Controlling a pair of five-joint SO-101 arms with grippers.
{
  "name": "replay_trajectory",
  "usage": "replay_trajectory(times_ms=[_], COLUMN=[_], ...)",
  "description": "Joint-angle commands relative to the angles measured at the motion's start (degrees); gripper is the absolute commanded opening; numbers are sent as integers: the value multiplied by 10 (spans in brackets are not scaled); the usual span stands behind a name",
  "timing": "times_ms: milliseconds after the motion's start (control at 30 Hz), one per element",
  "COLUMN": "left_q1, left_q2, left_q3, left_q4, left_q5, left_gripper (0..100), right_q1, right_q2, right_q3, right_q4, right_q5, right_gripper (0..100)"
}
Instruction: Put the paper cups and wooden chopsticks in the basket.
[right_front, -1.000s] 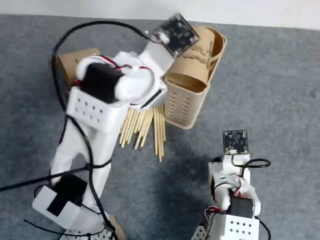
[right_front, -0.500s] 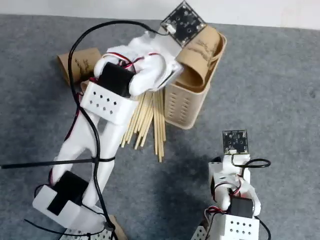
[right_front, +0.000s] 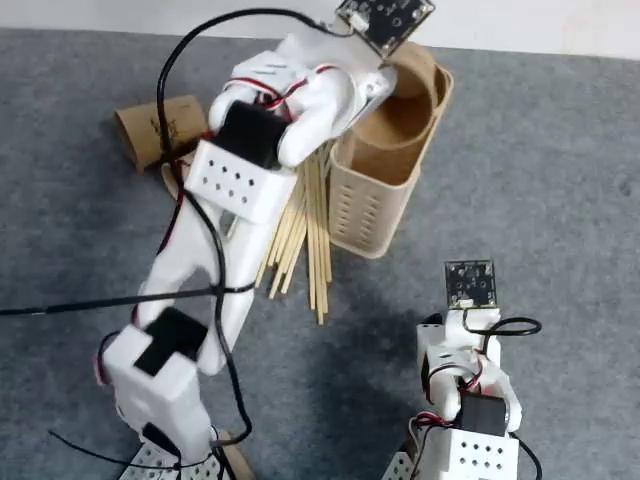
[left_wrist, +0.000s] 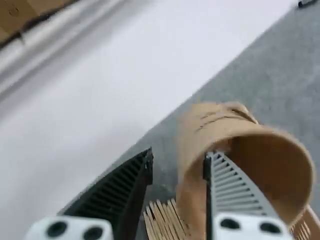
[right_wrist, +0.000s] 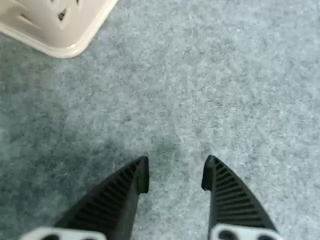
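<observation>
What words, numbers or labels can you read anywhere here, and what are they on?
Cup in basket: dark print, too blurred to read.
Lying cup: dark print, too small to read.
No other text can be read.

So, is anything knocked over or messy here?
Yes. Two paper cups lie tipped on their sides on the table, and the wooden chopsticks are fanned out loose beside the basket.

A grey carpet (right_front: 560, 180) covers the counter. A white strip (right_front: 150, 12) runs along the carpet's far edge.
</observation>
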Motion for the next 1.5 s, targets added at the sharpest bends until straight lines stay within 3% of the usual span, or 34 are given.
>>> replay_trajectory(times_ms=[0, 333, 500, 667, 867, 1467], left_q1=[5, -28, -161, -305, -395, -355], left_q2=[36, 63, 67, 70, 70, 71], left_q3=[-104, -211, -269, -220, -14, 250], left_q4=[-6, 47, 192, 343, 311, 124], left_q5=[6, 6, 18, 47, 1, -11], left_gripper=[188, 165, 160, 161, 162, 162], right_q1=[-5, -6, -6, -6, -6, -6], right_q2=[-6, -6, -6, -6, -6, -6], right_q3=[5, 6, 6, 6, 6, 6], right_q4=[2, 2, 2, 2, 2, 3], right_q5=[-4, -4, -4, -4, -4, -4], right_gripper=[180, 180, 180, 180, 180, 180])
